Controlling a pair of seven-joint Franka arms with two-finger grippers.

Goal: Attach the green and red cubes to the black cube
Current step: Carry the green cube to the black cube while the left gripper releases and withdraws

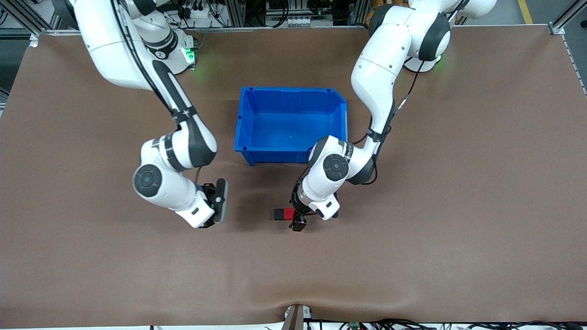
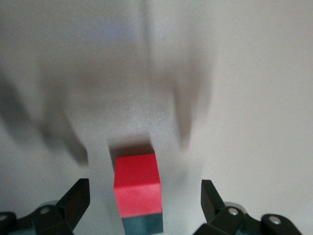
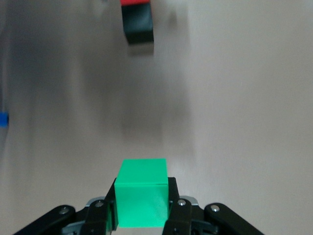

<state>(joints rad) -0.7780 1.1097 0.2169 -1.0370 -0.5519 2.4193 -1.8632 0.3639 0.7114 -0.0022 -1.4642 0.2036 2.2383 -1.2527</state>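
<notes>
The red cube (image 1: 289,214) and the black cube (image 1: 279,214) lie joined side by side on the table, the black one toward the right arm's end. My left gripper (image 1: 297,221) is low at them and open. In the left wrist view its fingers (image 2: 76,198) stand apart on either side of the red cube (image 2: 137,183) and the black cube (image 2: 143,224). My right gripper (image 1: 220,201) is shut on the green cube (image 3: 143,193), low over the table toward the right arm's end from the pair. The right wrist view shows the black cube (image 3: 139,27) ahead of it.
An empty blue bin (image 1: 243,119) stands on the brown table, farther from the front camera than both grippers. The left arm's elbow hangs over the bin's front corner.
</notes>
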